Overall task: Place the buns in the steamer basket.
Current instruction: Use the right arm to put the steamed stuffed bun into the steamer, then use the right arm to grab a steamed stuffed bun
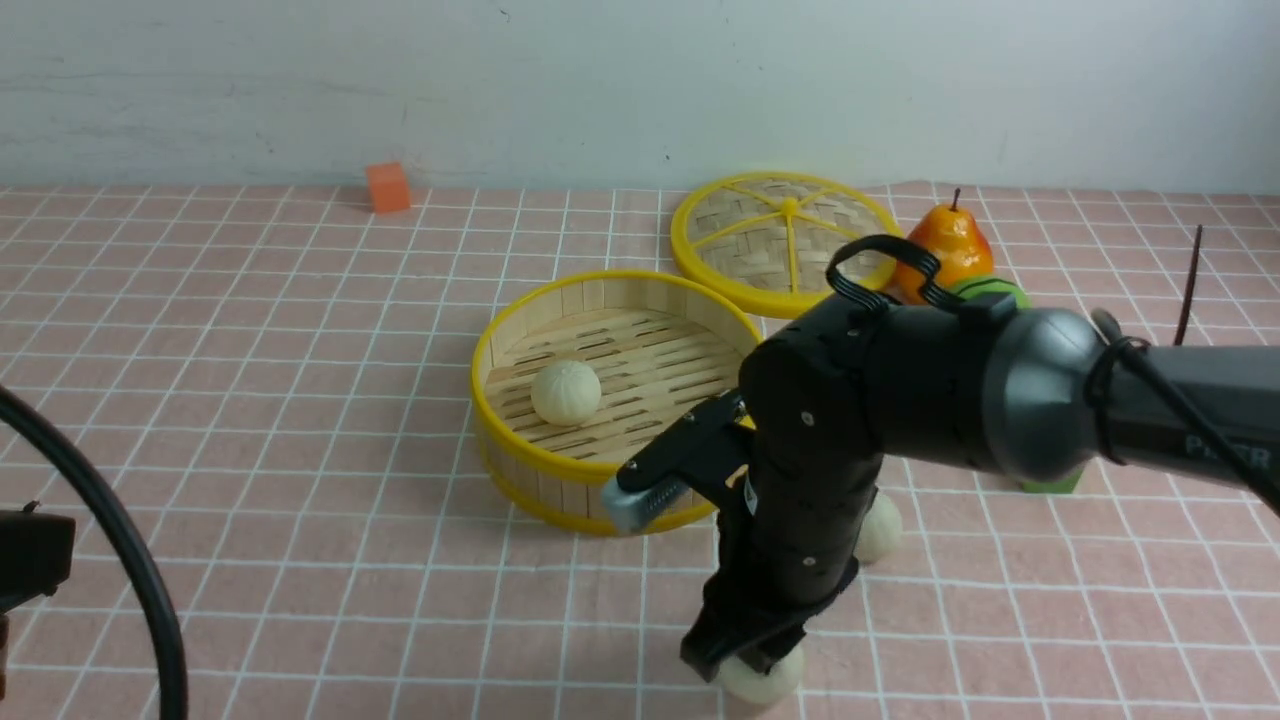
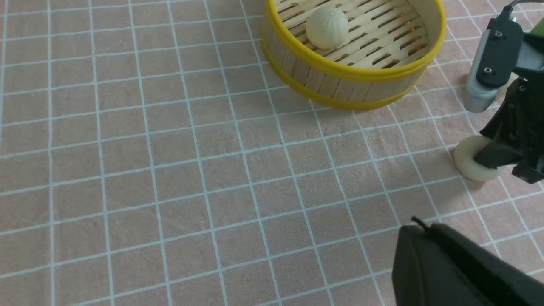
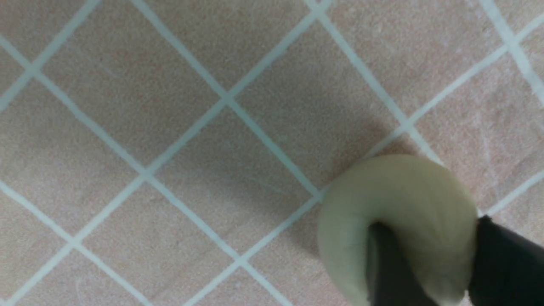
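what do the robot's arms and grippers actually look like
Right arm: glossy black, rounded dark grey joint, black cable loop on top, silver block at the wrist, faint lettering on the forearm. Right gripper: plain black fingers. Of the left arm only a thick black cable and a matte black shell show.

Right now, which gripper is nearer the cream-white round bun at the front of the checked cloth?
Right. The right gripper has its jaws pinching that cream-white round bun; the left gripper sits far off to the bun's left.
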Controlling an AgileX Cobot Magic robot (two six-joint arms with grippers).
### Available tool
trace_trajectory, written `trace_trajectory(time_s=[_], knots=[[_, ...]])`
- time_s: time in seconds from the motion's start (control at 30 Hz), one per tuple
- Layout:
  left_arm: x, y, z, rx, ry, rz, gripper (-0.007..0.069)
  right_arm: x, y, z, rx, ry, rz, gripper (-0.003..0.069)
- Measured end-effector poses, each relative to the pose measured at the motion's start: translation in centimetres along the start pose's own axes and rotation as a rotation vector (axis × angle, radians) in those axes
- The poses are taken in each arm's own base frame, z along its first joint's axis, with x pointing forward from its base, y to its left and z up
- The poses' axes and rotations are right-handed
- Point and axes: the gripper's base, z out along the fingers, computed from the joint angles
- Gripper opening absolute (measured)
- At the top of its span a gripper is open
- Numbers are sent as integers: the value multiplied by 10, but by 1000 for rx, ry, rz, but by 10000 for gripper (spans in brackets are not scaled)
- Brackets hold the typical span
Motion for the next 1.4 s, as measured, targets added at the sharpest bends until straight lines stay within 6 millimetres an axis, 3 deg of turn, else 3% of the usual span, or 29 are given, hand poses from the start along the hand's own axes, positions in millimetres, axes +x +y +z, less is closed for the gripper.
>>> trace_trajectory(time_s=[0.07,0.13,0.17,0.4,0.47,0.53,0.73,0.9,1.1,1.23,1.33,1.4], knots=[[0,0,0,0,0,5,-6,-5,0,-7,1,-12,-1,74],[0,0,0,0,0,6,-5,-14,-1,-17,8,-36,-6,19],[0,0,0,0,0,6,-5,-15,-1,-19,9,-41,-6,17],[0,0,0,0,0,10,0,-64,-9,-85,72,-309,-27,13],[0,0,0,0,0,10,0,-73,-15,-90,84,-354,-18,13],[0,0,0,0,0,10,0,-78,-19,-91,89,-380,-9,13],[0,0,0,0,0,10,0,-99,-38,-46,94,-385,49,30],[0,0,0,-1,4,10,1,-107,-39,-10,75,-362,91,99],[2,0,0,-5,23,10,4,-107,-39,-6,71,-351,112,350],[2,0,0,-5,26,10,4,-101,-38,-27,71,-339,123,486],[2,0,0,-5,26,10,4,-94,-37,-60,72,-353,128,547],[2,1,0,-6,27,10,4,-81,-36,-99,82,-362,128,577]])
